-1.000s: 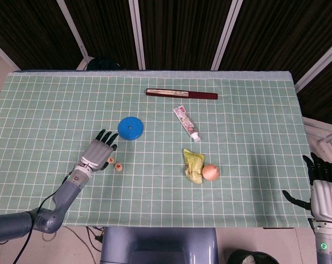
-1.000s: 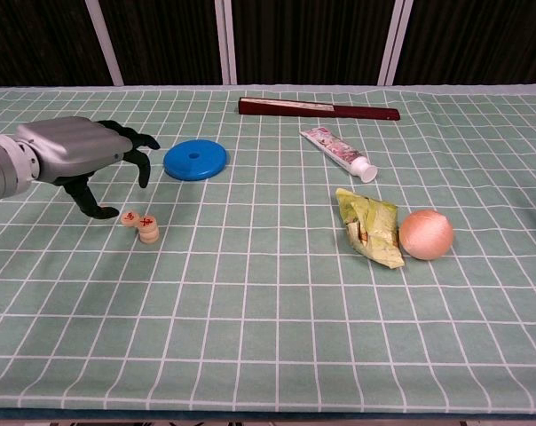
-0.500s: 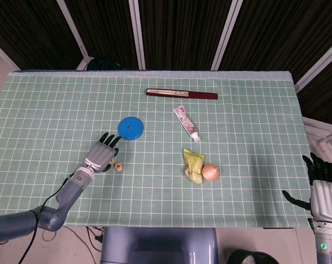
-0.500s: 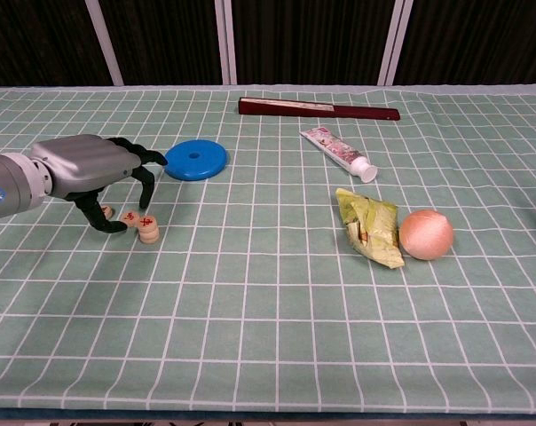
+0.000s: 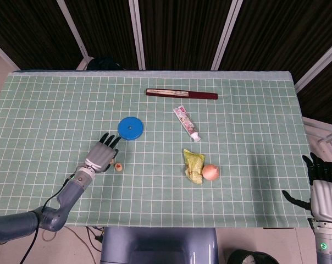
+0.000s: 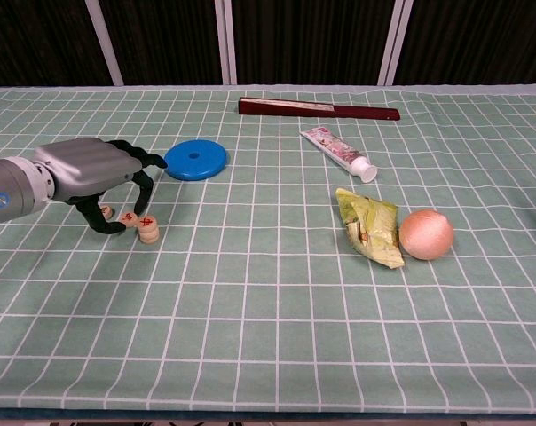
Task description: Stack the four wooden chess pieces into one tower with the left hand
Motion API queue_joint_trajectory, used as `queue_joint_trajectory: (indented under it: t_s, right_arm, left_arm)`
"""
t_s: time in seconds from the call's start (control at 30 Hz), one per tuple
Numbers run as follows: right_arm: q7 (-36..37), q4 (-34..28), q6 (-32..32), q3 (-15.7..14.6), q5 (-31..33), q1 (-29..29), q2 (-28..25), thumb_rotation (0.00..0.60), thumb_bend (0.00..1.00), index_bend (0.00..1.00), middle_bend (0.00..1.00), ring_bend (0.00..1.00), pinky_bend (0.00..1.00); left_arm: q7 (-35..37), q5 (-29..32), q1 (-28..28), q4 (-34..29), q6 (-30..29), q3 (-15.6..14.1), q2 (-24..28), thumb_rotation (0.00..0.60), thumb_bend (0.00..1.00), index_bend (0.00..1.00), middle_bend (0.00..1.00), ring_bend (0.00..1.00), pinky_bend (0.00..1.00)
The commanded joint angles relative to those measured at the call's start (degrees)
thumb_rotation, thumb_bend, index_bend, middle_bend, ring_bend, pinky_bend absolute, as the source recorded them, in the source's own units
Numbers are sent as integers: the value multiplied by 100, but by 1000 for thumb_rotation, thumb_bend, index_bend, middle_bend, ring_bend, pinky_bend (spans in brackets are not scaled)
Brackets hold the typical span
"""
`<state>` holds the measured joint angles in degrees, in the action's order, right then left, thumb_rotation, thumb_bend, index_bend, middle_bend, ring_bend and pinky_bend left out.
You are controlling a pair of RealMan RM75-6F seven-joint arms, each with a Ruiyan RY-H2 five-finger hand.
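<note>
The setting looked like a robotics lab or test room. A table [image 5: 254, 99] was covered by a green mat printed with a white grid, dark slatted panels with pale strips stood behind it, and loose cables [image 5: 78, 234] hung below its front edge.

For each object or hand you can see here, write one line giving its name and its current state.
left hand: fingers curled down over the loose pieces, grip unclear
stack of chess pieces: standing, partly built
loose chess pieces: flat on the cloth beside the stack
right hand: off the table edge, fingers spread, holding nothing
toothpaste tube: lying flat, capped
snack packet: crumpled, beside the onion
</note>
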<state>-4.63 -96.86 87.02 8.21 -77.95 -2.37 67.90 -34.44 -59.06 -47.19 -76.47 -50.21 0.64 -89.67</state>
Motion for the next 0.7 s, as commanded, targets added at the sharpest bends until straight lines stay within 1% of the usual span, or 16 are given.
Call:
queue_joint_trajectory:
  t_s: [0.03,0.57,0.7]
  right_arm:
    - [-2,-2,-2,-1,4,1,-2,600,232,81,13,0,0]
    - [-1,-3,-7,-3,4,-1,-5,600,232,81,13,0,0]
    - [3,-2,-9,0,9,-2,-5,600,232,81,13,0,0]
  left_arm:
    - [-44,18,3,-1,7,4,-10,600,301,491,39,0,0]
    - [-312,191,18,27,15,36,-49,600,302,481,39,0,0]
    - [-403,254,17,44,19,32,-67,600,302,461,39,0,0]
